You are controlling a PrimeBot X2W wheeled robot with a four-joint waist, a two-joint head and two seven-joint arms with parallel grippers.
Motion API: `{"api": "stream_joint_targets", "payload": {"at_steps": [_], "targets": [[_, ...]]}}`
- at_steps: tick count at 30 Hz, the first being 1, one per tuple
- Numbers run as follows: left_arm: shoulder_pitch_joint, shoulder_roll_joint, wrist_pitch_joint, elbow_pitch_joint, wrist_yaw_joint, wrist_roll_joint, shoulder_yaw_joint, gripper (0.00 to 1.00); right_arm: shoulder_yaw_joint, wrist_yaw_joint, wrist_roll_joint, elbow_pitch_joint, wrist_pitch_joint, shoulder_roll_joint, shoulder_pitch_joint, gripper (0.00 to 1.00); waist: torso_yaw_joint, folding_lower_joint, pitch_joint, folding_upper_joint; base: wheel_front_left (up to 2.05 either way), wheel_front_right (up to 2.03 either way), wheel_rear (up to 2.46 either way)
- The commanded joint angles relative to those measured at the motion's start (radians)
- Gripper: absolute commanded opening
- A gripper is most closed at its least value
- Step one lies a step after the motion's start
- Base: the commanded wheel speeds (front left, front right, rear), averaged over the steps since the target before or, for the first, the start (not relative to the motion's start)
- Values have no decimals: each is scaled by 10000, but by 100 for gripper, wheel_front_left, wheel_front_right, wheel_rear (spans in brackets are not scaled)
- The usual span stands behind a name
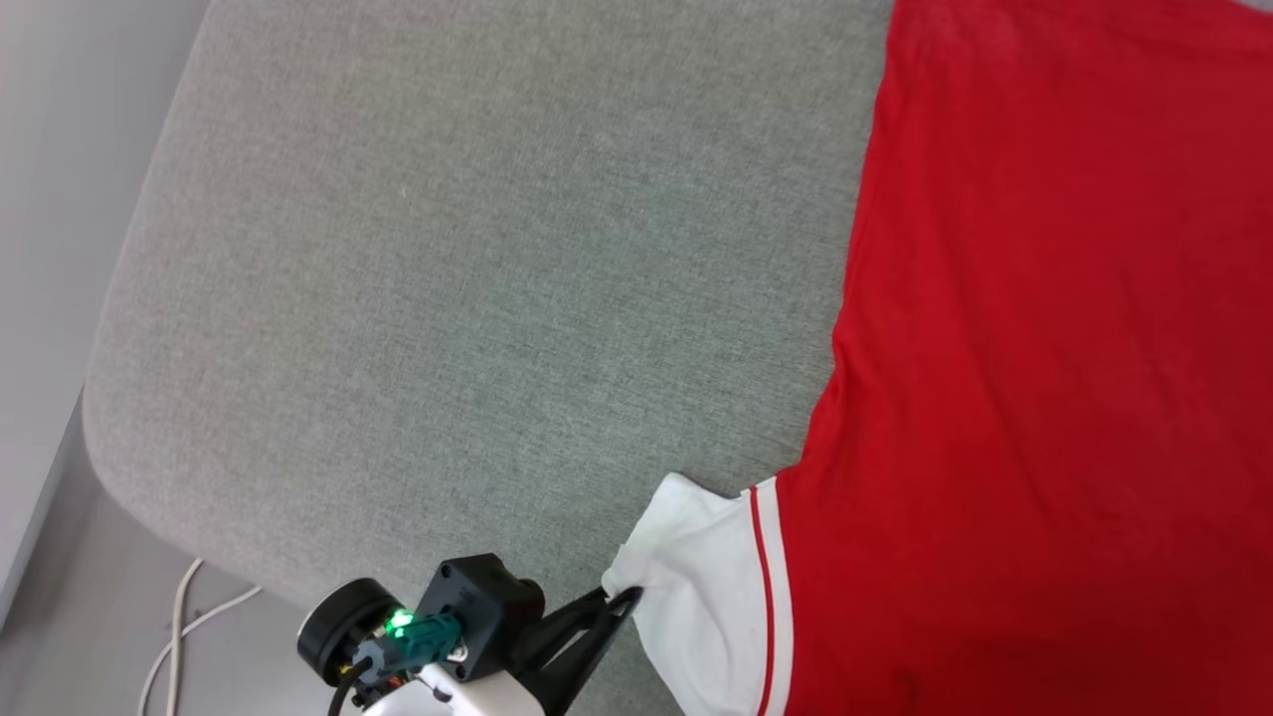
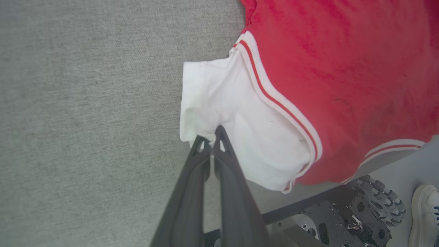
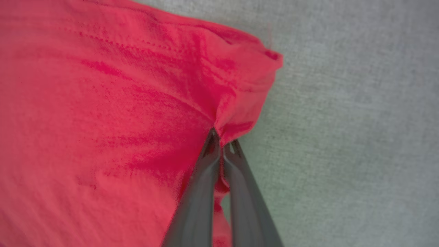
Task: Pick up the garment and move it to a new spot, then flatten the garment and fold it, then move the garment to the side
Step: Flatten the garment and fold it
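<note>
The garment [image 1: 1044,378], a red jersey with a white sleeve [image 1: 706,587] and red-and-white trim, lies spread on the grey cushion at the right of the head view. My left gripper [image 1: 622,600] is shut on the sleeve's cuff edge; the left wrist view shows its dark fingers [image 2: 211,140] pinching the white fabric [image 2: 233,109]. In the right wrist view my right gripper [image 3: 221,139] is shut on a bunched corner of the red cloth [image 3: 120,113], which puckers around the tips.
The grey cushion [image 1: 448,278] has bare room to the left, ending in a rounded edge [image 1: 109,438]. White cables [image 1: 179,617] lie on the floor below. The robot's wheeled base [image 2: 346,212] and a white shoe [image 2: 423,209] show past the cushion's near edge.
</note>
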State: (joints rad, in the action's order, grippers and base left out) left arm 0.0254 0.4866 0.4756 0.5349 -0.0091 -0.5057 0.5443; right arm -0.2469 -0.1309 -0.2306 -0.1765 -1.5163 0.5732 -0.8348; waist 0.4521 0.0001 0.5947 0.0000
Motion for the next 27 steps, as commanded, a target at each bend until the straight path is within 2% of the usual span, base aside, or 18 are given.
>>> {"api": "stream_joint_targets", "payload": {"at_steps": [1,9,15,27], "targets": [[53,2,-51,-14,14,16,-24,0,30,4,-30,-277,-117,-84,536,0,-131,-1,-172,0,0,0,0],[19,355,-181,-256,278,586,-268,0,340,4,-455,-387,404,-387,1992,0,-1191,-1,-1378,0,0,0,0],[-211,346,-257,-430,384,528,-270,0,396,4,-1134,-417,855,-610,2942,0,-1869,-1,-2162,0,0,0,0],[-716,283,-580,-848,711,-52,-691,0,904,4,-2611,894,2106,-454,6007,0,-3210,-1,-3689,0,0,0,0]]}}
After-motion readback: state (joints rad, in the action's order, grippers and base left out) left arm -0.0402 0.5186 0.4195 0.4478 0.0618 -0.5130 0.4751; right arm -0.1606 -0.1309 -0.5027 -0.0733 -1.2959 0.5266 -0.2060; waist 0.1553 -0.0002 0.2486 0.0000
